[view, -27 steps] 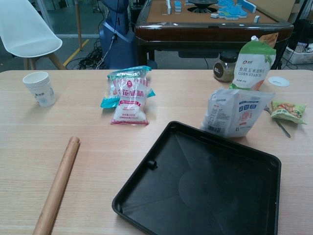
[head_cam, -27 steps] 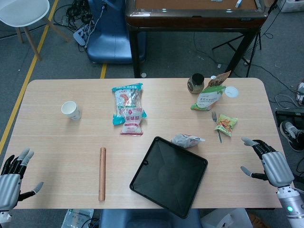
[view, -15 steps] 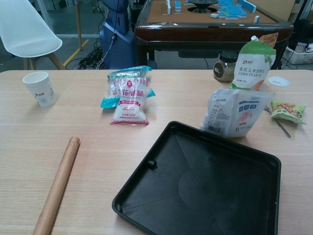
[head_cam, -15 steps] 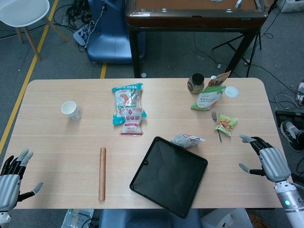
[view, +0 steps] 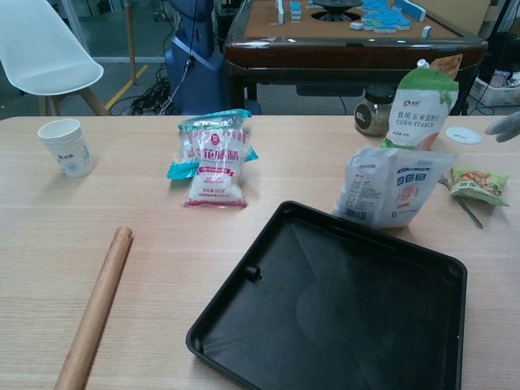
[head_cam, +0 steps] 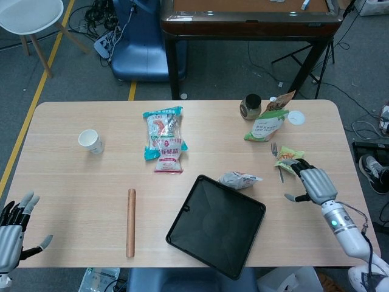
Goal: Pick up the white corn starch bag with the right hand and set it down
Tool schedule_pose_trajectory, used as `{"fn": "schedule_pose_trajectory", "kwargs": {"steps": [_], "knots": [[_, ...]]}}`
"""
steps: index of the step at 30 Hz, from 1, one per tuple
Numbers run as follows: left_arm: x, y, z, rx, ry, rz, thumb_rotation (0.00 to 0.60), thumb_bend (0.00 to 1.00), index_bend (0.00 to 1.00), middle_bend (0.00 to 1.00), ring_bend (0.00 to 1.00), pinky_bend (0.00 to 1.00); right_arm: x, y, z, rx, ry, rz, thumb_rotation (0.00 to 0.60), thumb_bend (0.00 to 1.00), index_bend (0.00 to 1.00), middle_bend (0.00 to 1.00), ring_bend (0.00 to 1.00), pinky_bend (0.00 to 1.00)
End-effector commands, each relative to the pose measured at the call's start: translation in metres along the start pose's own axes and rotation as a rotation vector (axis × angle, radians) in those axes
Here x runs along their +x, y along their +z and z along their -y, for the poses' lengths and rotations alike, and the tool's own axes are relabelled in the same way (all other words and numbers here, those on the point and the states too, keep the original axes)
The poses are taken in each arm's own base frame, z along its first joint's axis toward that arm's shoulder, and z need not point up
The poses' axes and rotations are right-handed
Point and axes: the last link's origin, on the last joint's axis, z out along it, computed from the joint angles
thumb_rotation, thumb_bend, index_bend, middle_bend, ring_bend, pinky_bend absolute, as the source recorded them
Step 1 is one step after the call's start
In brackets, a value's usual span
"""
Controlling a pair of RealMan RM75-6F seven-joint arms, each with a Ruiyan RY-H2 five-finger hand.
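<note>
While right hand (head_cam: 311, 184) hovers open | snack packet (head_cam: 289, 157) & fork (head_cam: 276, 159) beside.

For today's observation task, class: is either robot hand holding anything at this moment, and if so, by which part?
Nothing is held. The right robot hand hovers open beside the small green snack packet; the left robot hand is open at the table edge.

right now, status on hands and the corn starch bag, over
Both hands open: right hand near snack packet, left hand idle. Corn starch bag upright, untouched. Fork lies between.
</note>
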Motion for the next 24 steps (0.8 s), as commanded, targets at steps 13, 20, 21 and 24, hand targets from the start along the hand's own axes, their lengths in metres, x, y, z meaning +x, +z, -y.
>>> {"fn": "schedule_pose_trajectory", "kwargs": {"steps": [13,20,21,24], "knots": [[0.0,-0.001,-0.001,0.009,0.015,0.004,0.6,0.19,0.07,0.05,0.11,0.01,-0.044,0.068,0.042,0.101,-0.026,0.086,0.6,0.0,0.13,0.18,0.12,0.29],[-0.001,0.0,-0.003,0.003,0.016,0.011,0.6,0.19,0.07,0.05,0.11,0.01,-0.058,0.083,0.053,0.129,-0.029,0.09,0.6,0.0,0.13,0.18,0.12,0.29],[-0.001,0.001,-0.004,0.003,0.017,0.01,0.6,0.19,0.07,0.05,0.11,0.01,-0.06,0.085,0.055,0.135,-0.03,0.09,0.6,0.0,0.13,0.18,0.12,0.29],[-0.001,0.0,-0.003,0.006,0.019,0.01,0.6,0.19,0.07,0.05,0.11,0.01,-0.065,0.091,0.062,0.152,-0.019,0.09,0.6,0.0,0.13,0.19,0.12,0.29]]}}
